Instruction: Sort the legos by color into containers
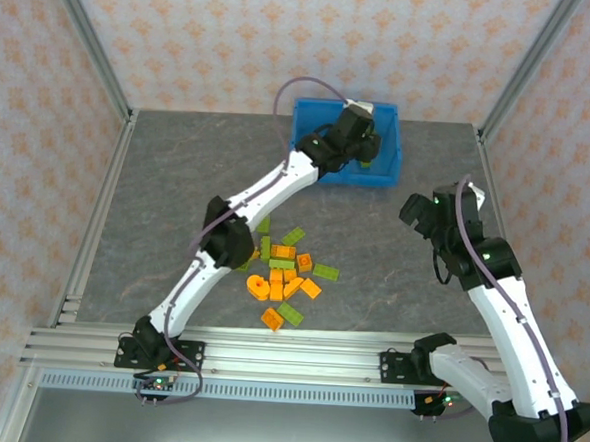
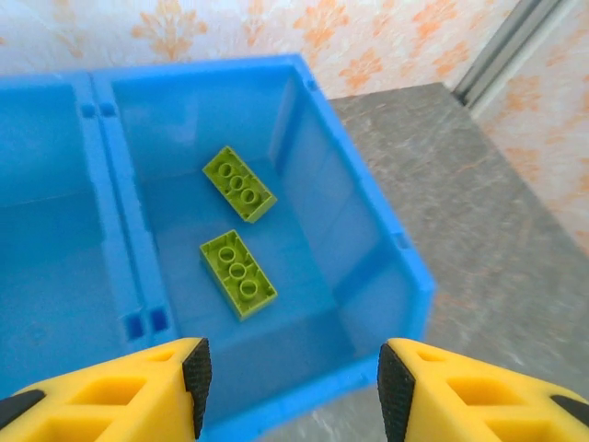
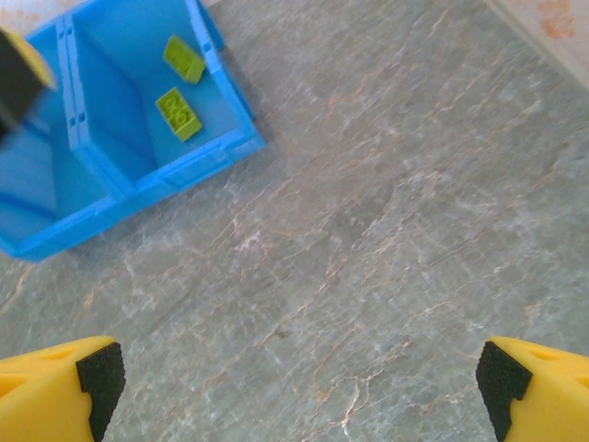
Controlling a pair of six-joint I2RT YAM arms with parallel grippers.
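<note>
The legos [image 1: 287, 276] lie mostly in a tight orange-and-green cluster at the centre of the top view, on the table [image 1: 156, 193]; two green bricks [image 2: 237, 273] already lie flat in the right compartment [image 2: 313, 276] of the bin [image 1: 388, 137], at the upper centre of that view. We find the left gripper [image 2: 290, 378] above the near rim of this compartment, jaws apart and holding nothing; the right gripper [image 3: 299, 378] hangs over bare table at the right of the top view, jaws spread wide, empty. We judge three hazards. Bricks in the cluster touch, so one closure may take two colours together or scatter neighbours. An orange brick released close to the middle wall [image 2: 115, 230] may land among the green. The left arm [image 1: 267, 189] spans the cluster; a right-arm reach there risks contact
</note>
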